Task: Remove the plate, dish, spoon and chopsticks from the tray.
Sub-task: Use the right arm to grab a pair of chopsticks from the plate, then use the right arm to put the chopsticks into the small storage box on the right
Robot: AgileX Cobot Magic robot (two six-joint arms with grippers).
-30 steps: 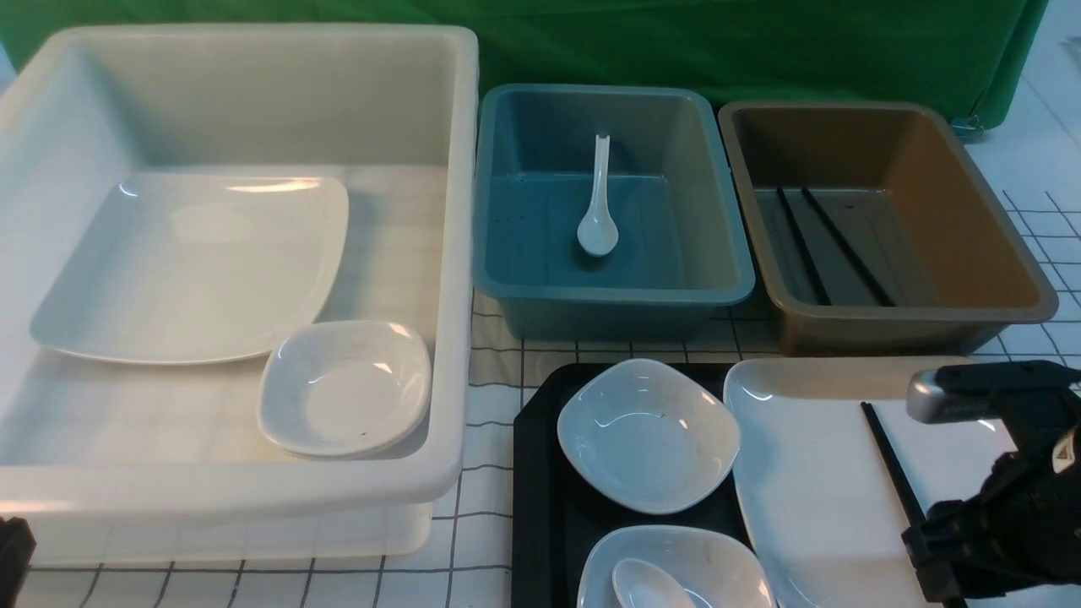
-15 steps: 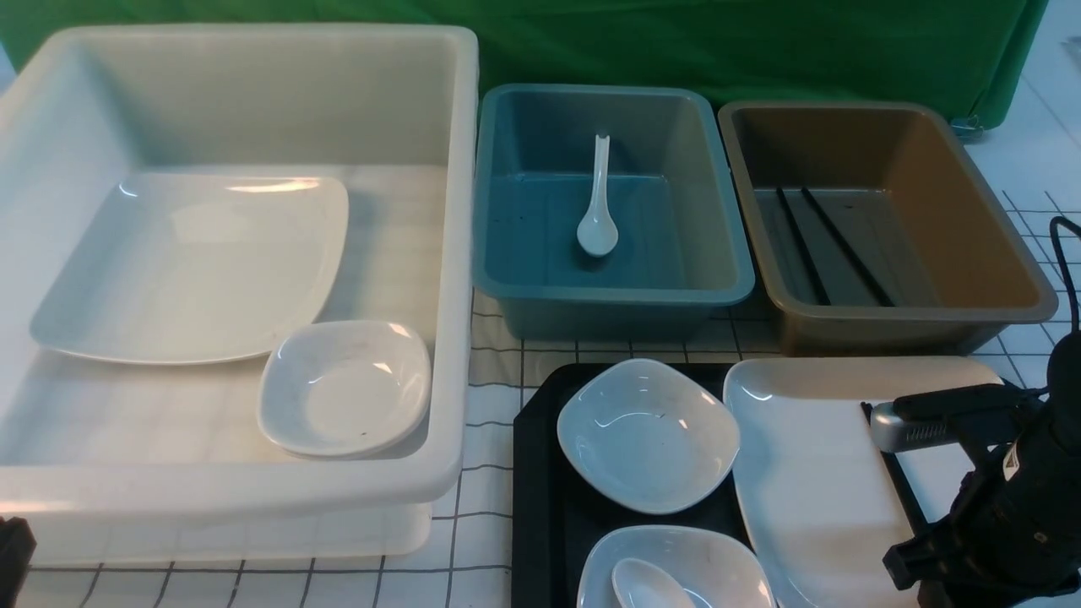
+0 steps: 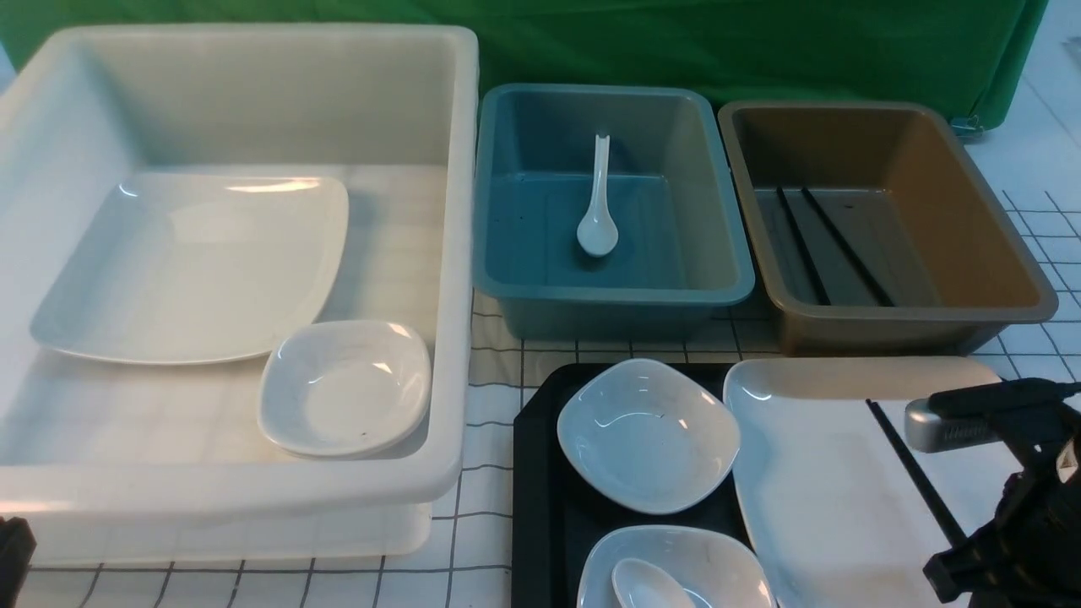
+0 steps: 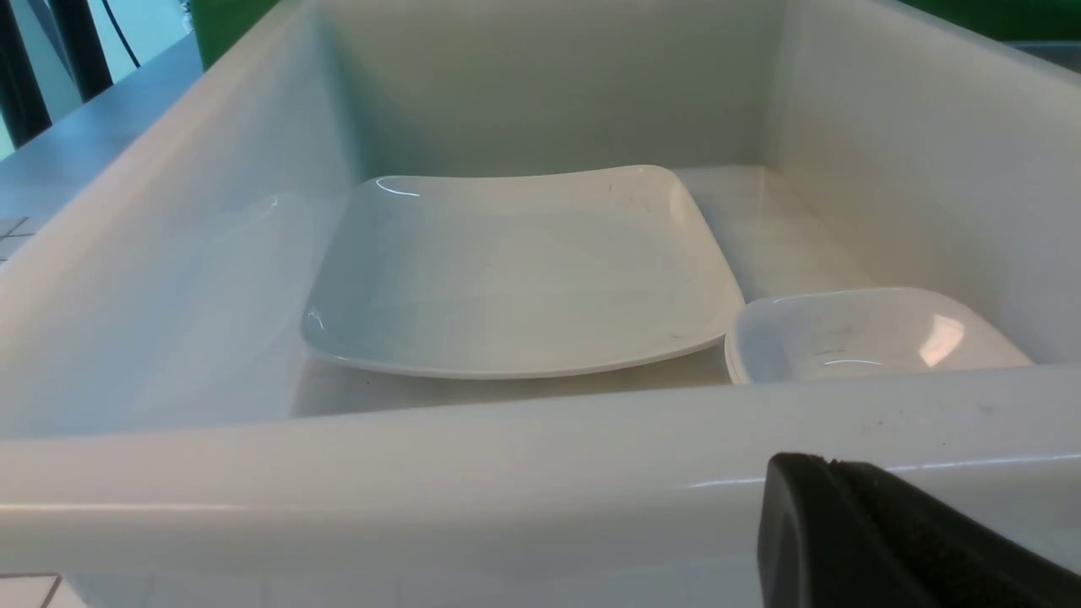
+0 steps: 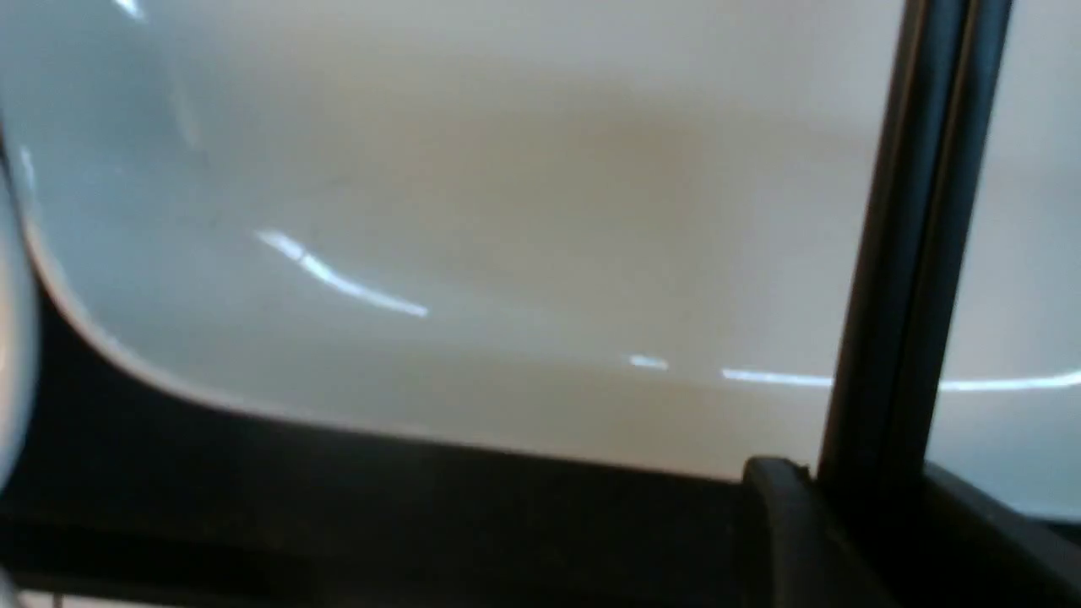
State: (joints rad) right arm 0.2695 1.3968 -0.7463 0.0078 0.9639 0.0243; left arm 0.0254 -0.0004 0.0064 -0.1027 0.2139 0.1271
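Observation:
The black tray (image 3: 536, 473) lies at the front, right of centre. On it rest a small white dish (image 3: 647, 435), a second dish (image 3: 718, 561) with the white spoon (image 3: 646, 584) in it, and the large white plate (image 3: 815, 481). The black chopsticks (image 3: 912, 477) lie slanted over the plate's right part. My right gripper (image 3: 967, 557) is shut on their near end; in the right wrist view the chopsticks (image 5: 916, 253) run up from between the fingers (image 5: 781, 515) of that gripper (image 5: 870, 498). My left gripper (image 4: 832, 464) is shut and holds nothing, just outside the white bin.
A big white bin (image 3: 456, 253) at the left holds another large plate (image 3: 194, 270) and a small dish (image 3: 346, 388). A teal bin (image 3: 612, 291) holds a spoon (image 3: 596, 211). A brown bin (image 3: 895, 317) holds black sticks (image 3: 823, 245). Green cloth hangs behind.
My right gripper has closed from wide open onto the chopsticks. The arm dipped, then rose a little, and the sticks' far tip shifted slightly right. The left arm has not moved.

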